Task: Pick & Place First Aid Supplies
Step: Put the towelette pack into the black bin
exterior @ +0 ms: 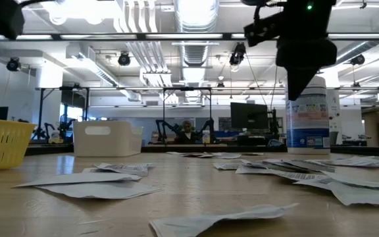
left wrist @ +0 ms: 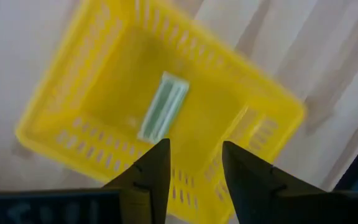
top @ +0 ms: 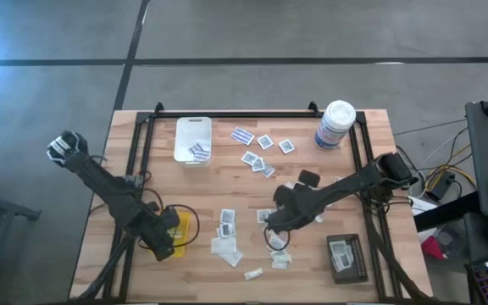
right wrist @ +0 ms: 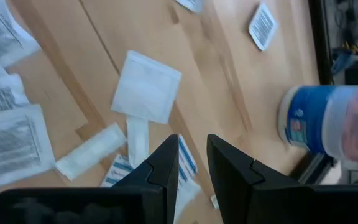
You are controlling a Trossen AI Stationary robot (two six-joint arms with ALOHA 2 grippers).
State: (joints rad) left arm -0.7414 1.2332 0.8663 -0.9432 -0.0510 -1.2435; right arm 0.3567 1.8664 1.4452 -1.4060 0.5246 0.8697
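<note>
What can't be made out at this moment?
- Yellow tray, high view: the left arm covers most of it, hiding its contents.
- Narrow packet, left wrist view: motion blur hides its print.
- Black tray: out of the low view.

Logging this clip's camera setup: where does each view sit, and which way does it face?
High: overhead, straight down on the table; both arms show.
Low: table height, level across packets toward the canister; parts of both arms hang above.
Left wrist: over the yellow tray, a strip inside; left tool open.
Right wrist: over packets; right tool.
Shared: canister in high, low, right wrist.
</note>
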